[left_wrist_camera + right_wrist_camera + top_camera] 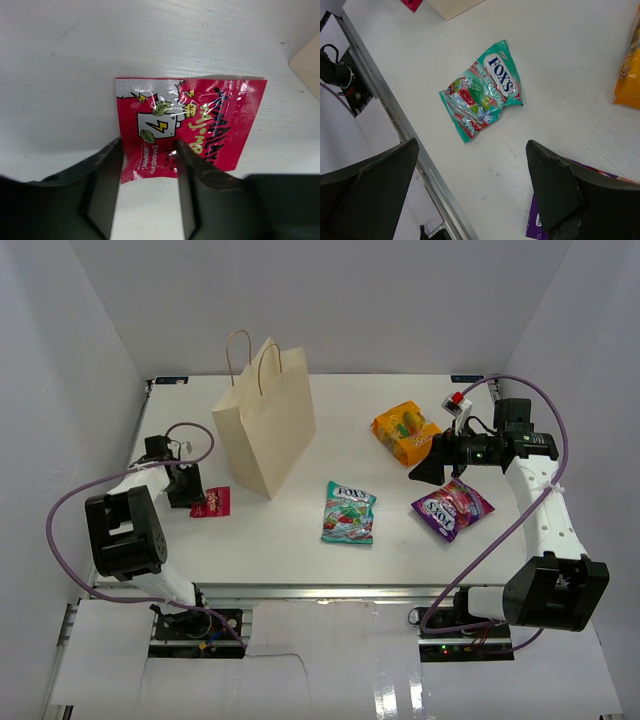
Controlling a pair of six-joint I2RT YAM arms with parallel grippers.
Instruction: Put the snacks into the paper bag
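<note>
The tan paper bag [265, 425] stands upright at the back left. The tiny red sachet [212, 502] lies flat left of it. My left gripper [190, 490] is low at the sachet. In the left wrist view its open fingers [148, 150] straddle the near corner of the sachet [190, 125] without pinching it. My right gripper [430, 468] is wide open and empty, hovering [472, 147] between the teal Fox's bag [482, 90] and the purple bag [534, 226]. The teal bag [348, 512], the purple bag [452, 508] and the orange pack [405, 430] lie on the table.
A corner of the paper bag [307, 62] shows at the right edge of the left wrist view. The table's metal front rail [415, 150] runs well in front of my right gripper. White walls close in the table's left, back and right sides.
</note>
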